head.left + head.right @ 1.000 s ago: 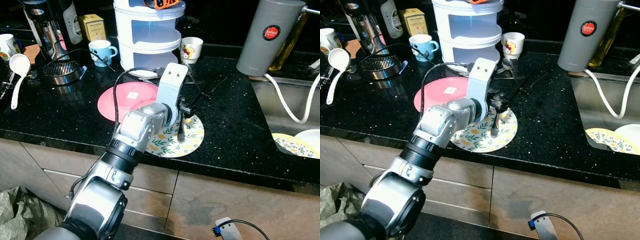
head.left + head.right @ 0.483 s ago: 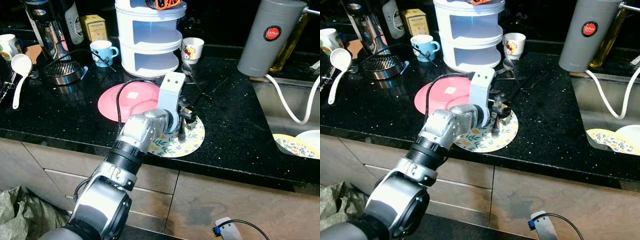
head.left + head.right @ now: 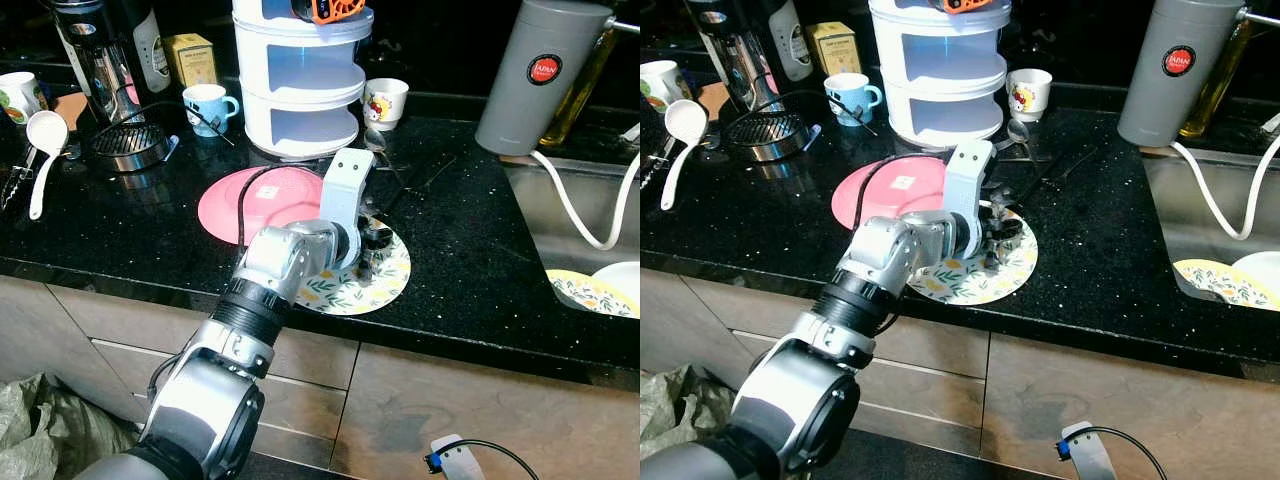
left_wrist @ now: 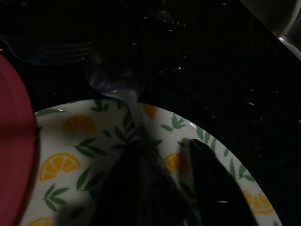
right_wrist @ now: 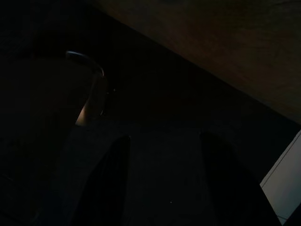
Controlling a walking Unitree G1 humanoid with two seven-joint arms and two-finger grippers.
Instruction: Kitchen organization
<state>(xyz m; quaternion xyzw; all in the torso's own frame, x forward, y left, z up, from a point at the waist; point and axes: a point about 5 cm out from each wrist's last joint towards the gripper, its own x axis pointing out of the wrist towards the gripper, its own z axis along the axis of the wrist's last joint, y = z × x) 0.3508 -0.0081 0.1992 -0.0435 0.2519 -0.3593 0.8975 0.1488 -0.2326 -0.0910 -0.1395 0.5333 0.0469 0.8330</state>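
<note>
A lemon-patterned plate (image 3: 388, 290) lies on the black counter near its front edge, with a pink plate (image 3: 235, 200) touching it on the left. My left gripper (image 3: 368, 260) is low over the lemon plate's middle, tilted well over. In the left wrist view its two dark fingers (image 4: 214, 183) stand apart, the plate (image 4: 61, 160) showing between them. A shiny spoon (image 4: 115, 82) lies across the plate's rim, its handle running in beside one finger. The right gripper (image 5: 167, 183) hangs idle in the dark near a cabinet front, fingers apart.
A white tiered container (image 3: 298, 90) stands behind the plates, with a blue mug (image 3: 205, 100) and a white cup (image 3: 385, 98) beside it. A grey thermos (image 3: 525, 75) and the sink (image 3: 560, 215) with another plate (image 3: 590, 292) are to the right. A white ladle (image 3: 45, 135) lies far left.
My left gripper has come down from above the lemon plate to just over its surface. The head camera shifted slightly.
</note>
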